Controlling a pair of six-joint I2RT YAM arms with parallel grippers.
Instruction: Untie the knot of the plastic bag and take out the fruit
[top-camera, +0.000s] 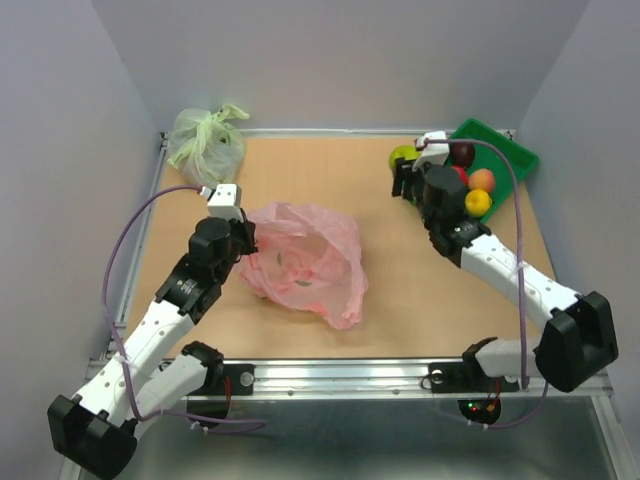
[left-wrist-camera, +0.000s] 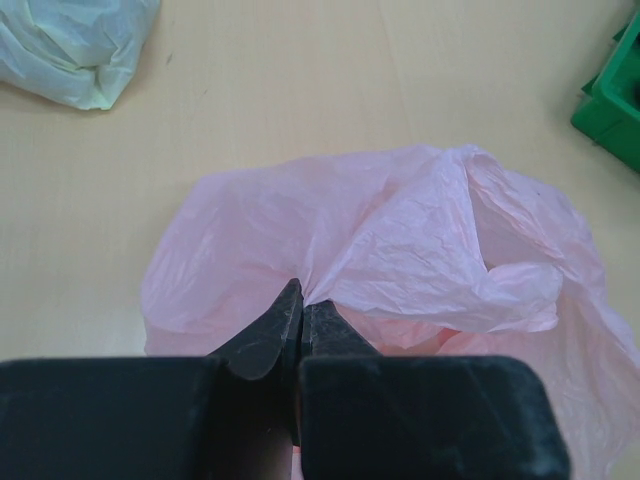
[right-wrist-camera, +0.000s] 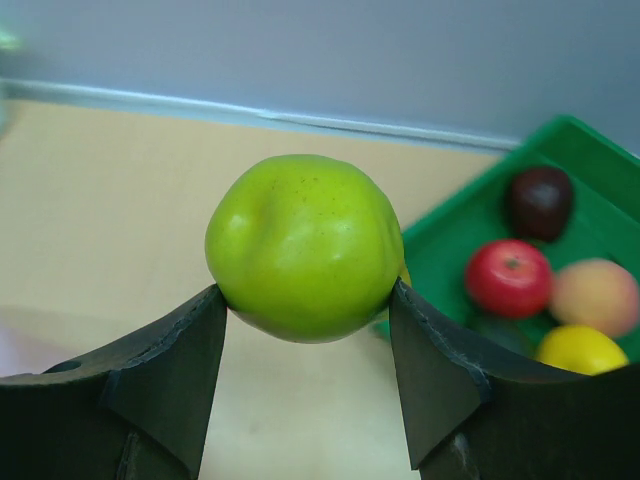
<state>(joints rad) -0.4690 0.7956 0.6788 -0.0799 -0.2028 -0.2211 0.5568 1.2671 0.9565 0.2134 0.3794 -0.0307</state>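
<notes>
Bare tabletop (top-camera: 400, 290) lies open across the centre of the top view, between the crumpled plastic bag (top-camera: 305, 262) at centre-left and the green tray (top-camera: 508, 150) (crowded with fruit (top-camera: 481, 180)) at upper right. A pale green bag (top-camera: 205, 140) fills the upper-left corner, against the wall (top-camera: 330, 60).

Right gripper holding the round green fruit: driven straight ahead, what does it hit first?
Past the right gripper, likely the table's pale back rim, then the grey wall; only bare tabletop before them. The green plastic tray sits right of that line; depth unclear.
</notes>
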